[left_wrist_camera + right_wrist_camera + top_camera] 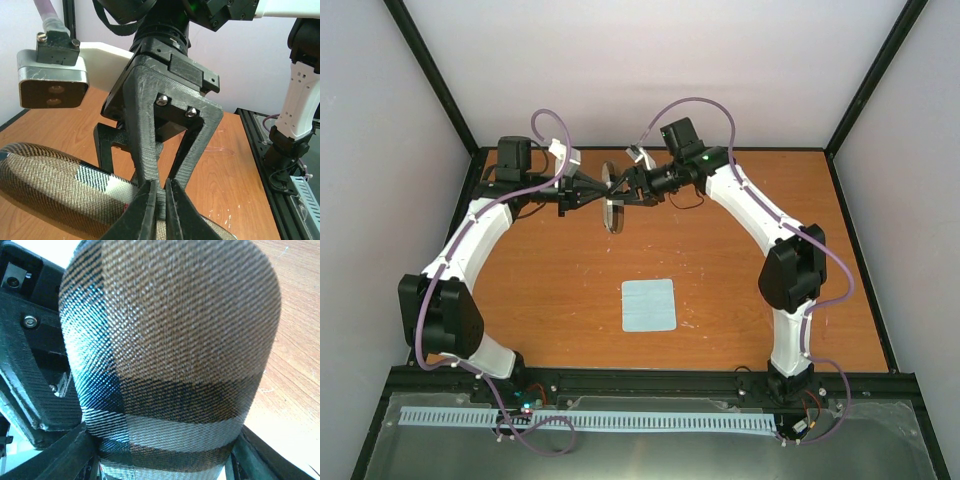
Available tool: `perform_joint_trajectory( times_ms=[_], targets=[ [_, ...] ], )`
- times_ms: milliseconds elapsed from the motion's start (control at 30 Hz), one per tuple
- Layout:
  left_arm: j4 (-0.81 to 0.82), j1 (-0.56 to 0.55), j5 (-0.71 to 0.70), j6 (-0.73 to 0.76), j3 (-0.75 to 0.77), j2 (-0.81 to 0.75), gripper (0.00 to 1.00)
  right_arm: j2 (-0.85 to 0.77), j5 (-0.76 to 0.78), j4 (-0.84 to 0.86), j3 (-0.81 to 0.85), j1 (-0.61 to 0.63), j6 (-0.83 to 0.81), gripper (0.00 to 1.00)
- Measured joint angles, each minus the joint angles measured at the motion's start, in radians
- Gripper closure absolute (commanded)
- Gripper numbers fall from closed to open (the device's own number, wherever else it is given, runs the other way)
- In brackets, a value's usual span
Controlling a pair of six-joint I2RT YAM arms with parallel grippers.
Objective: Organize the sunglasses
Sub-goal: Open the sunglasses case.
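Note:
No sunglasses show in any view. The brown grey-striped case [612,212] is held off the table at the back centre, between both grippers. My left gripper [601,188] comes from the left. In the left wrist view its fingers [160,205] are nearly closed on a thin woven edge of the case [45,175]. My right gripper [625,190] comes from the right and faces the left one [162,180]. In the right wrist view the case [170,340] fills the frame, with my right gripper [162,462] closed on its sides.
A light blue square cloth [649,305] lies flat on the wooden table [740,300] in the near middle. Black frame posts and pale walls ring the table. The right arm's base [292,125] stands at the table's near edge, toward the right.

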Motion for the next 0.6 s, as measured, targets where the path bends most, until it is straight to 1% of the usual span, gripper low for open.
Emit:
perform_joint_trajectory(
  times_ms=[233,600],
  targets=[
    [-0.001,0.0,0.002,0.018,0.0,0.005,0.97,0.0,-0.01,-0.002,0.006,0.001,0.0,0.97],
    [-0.028,0.0,-0.015,0.075,0.0,0.014,0.99,0.0,-0.019,-0.037,0.007,-0.001,-0.003,0.97]
  ],
)
